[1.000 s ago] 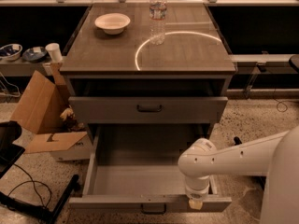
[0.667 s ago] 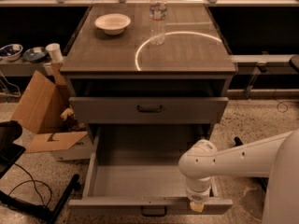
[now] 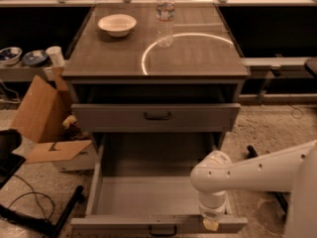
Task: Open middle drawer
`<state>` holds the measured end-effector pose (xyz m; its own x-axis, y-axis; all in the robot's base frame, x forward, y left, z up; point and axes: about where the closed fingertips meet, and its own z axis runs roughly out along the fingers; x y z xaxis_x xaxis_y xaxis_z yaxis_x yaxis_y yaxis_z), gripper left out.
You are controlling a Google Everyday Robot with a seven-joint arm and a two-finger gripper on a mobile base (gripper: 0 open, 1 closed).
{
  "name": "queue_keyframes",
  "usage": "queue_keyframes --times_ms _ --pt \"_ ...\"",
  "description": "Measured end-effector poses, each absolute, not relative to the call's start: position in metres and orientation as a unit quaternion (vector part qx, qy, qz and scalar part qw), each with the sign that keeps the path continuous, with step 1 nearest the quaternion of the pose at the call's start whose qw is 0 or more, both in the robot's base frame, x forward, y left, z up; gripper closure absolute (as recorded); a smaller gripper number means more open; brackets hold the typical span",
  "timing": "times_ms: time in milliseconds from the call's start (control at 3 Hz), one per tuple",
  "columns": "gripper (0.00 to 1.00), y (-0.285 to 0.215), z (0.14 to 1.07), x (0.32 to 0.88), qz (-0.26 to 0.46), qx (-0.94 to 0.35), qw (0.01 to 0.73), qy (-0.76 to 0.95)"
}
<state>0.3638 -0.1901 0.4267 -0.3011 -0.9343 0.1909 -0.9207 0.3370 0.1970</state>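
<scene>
The middle drawer (image 3: 148, 197) is a wide shallow grey tray, pulled far out of the cabinet toward the camera. Its front (image 3: 124, 224) has a small dark loop handle (image 3: 162, 230) at its centre. The tray looks empty. My gripper (image 3: 211, 224) hangs from the white arm (image 3: 247, 175) that reaches in from the right. It points down at the right end of the drawer's front rim, well to the right of the handle.
A taller-fronted grey drawer (image 3: 99, 118) with a wider handle sits above, with a wide dark gap above its front. On the cabinet top (image 3: 198, 58) stand a white bowl (image 3: 117, 25) and a water bottle (image 3: 165, 16). Cardboard boxes (image 3: 42, 108) and cables (image 3: 29, 202) lie on the floor at left.
The middle drawer's front has come a little further out toward the camera, and my gripper has moved with it at its right end.
</scene>
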Motion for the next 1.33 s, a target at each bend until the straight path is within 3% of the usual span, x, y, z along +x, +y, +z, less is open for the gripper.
queue_keyframes --times_ms 667,1333 --pt "1.0 -0.198 0.4381 0.3446 -0.03 0.556 0.155 -0.816" --pt "0.6 -0.1976 0.4379 0.348 -0.03 0.556 0.155 -0.816"
